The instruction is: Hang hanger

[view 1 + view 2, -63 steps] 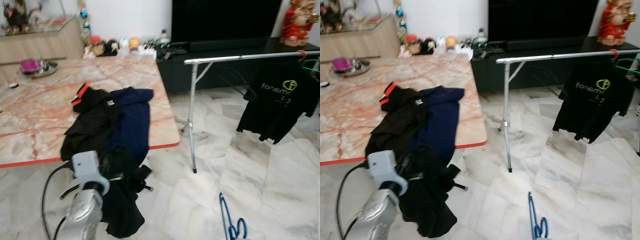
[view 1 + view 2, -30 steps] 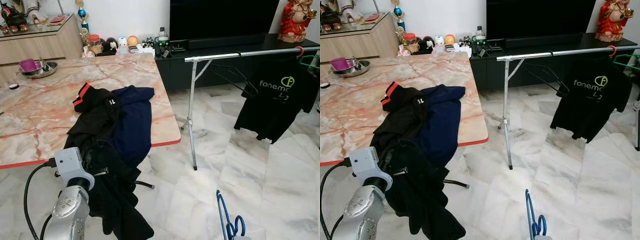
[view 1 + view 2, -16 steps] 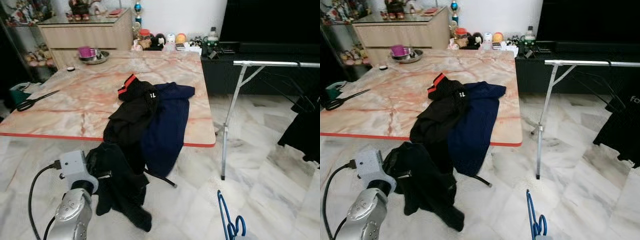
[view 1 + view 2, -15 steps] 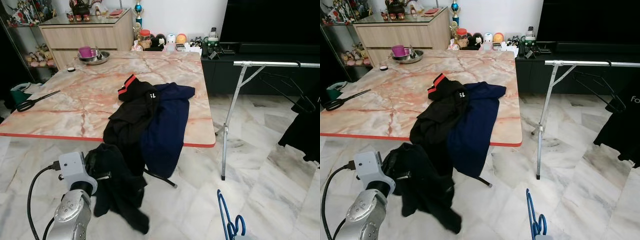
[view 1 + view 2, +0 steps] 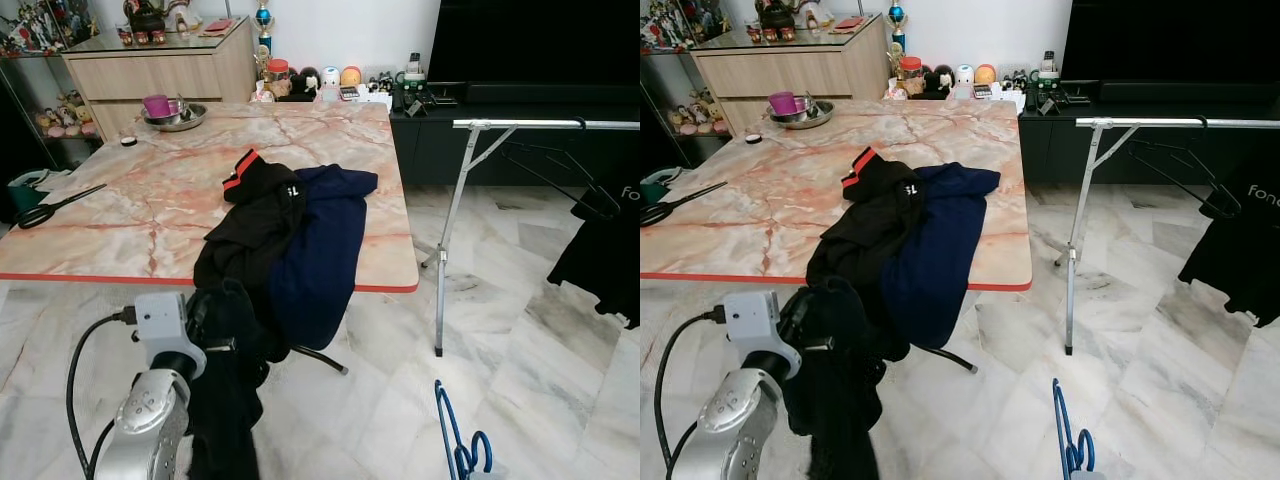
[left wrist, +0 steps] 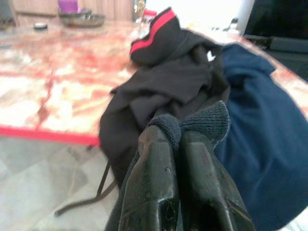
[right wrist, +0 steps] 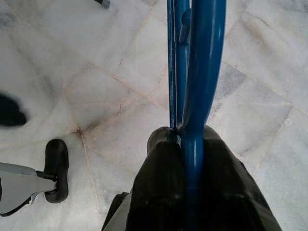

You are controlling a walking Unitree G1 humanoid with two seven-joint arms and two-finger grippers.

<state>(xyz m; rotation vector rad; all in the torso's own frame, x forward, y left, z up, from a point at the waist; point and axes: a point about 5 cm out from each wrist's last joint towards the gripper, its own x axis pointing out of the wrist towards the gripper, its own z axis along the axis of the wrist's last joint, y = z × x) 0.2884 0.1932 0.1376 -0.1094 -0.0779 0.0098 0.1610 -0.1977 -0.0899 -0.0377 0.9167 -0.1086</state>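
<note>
The right gripper [image 7: 185, 144] pinches a blue plastic hanger [image 5: 455, 440] low at the near right, above the pale marble floor [image 5: 520, 370]. The left gripper [image 6: 179, 137], near left, clamps a black knit garment [image 5: 225, 380] hanging below the pink marble table [image 5: 120, 215]. The silver metal clothes rack [image 5: 500, 125] stands far right.
</note>
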